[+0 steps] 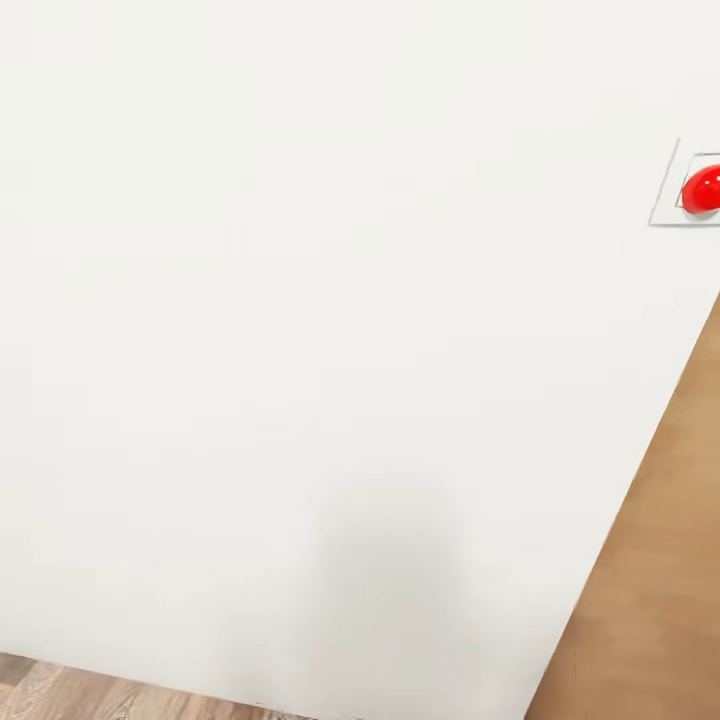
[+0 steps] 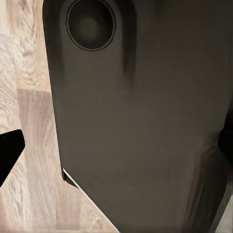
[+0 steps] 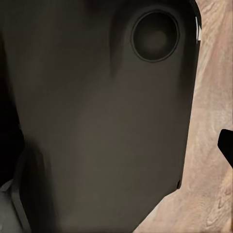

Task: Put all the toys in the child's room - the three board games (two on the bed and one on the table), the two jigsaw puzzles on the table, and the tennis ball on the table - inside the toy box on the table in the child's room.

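fingers first: a black finger tip (image 2: 8, 150) of the left arm pokes in at each side of the left wrist view, and a black finger tip (image 3: 226, 143) of the right arm at each side of the right wrist view. with both tips of each pair in sight, i can tell that each pair is spread wide; nothing shows between them.

by size, the plain white wall (image 1: 300, 300) comes first, taking up most of the head view. the robot seems to stand close to it, and a faint grey shadow lies low on it. next is the big dark grey rounded body panel (image 2: 141, 126) in front of the left wrist camera, with a round recess near one end; a matching dark panel (image 3: 97, 121) sits in front of the right wrist camera. this is probably the robot's own body, with both arms tucked beside it for travel. then the pale wood plank floor (image 1: 60, 690) along the near edge of the head view, also seen past each panel, and a plain tan surface (image 1: 660, 560) at the right. smallest is the glossy red dome button (image 1: 705, 190) on its square white wall plate (image 1: 668, 180), far right; it is not the tennis ball.

none of the toys or their box can be placed from here; the robot looks to be between stops.
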### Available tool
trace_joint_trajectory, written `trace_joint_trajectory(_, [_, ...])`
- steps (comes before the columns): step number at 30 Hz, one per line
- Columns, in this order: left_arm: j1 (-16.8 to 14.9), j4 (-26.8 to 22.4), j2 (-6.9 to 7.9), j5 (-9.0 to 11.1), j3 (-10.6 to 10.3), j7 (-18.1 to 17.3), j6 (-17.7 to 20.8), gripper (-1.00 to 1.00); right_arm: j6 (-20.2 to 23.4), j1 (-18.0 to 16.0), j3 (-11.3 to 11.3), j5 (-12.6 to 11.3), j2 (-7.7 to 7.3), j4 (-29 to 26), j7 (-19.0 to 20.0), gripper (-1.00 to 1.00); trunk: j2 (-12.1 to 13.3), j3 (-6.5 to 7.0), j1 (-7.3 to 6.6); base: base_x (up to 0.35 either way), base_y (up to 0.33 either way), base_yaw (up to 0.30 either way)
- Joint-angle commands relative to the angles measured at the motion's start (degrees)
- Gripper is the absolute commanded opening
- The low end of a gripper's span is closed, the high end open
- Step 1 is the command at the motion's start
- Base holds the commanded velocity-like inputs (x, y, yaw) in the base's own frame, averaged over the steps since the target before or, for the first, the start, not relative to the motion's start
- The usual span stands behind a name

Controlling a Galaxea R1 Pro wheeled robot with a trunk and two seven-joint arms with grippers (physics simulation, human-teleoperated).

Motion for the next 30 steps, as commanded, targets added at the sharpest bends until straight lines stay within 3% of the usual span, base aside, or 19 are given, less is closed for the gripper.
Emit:
trace_joint_trajectory(1, [0.0,0.0,0.0,0.0,0.0,0.0,0.1,1.0,0.0,0.0,0.0,-0.1,0.02,0.0,0.0,1.0,0.0,-0.09,-0.01,-0.023,0.001,0.241])
trace_joint_trajectory(8, [0.0,0.0,0.08,-0.4,-0.5,0.0,0.2,1.0,0.0,0.0,0.0,-0.2,0.16,0.0,0.0,1.0,2.0,0.51,-1.1,-0.007,0.0,0.249])
trace_joint_trajectory(24, [0.0,0.0,0.09,-0.4,-0.6,0.0,-2.2,1.0,0.0,0.0,0.0,-0.2,0.26,0.0,0.0,1.0,8.4,3.21,-4.62,0.0,0.0,0.272])
trace_joint_trajectory(30, [0.0,0.0,0.11,-0.4,-0.6,0.0,-2.2,1.0,0.2,0.0,0.1,0.5,0.15,0.0,0.1,1.0,10.8,4.29,-5.94,0.0,0.0,0.086])
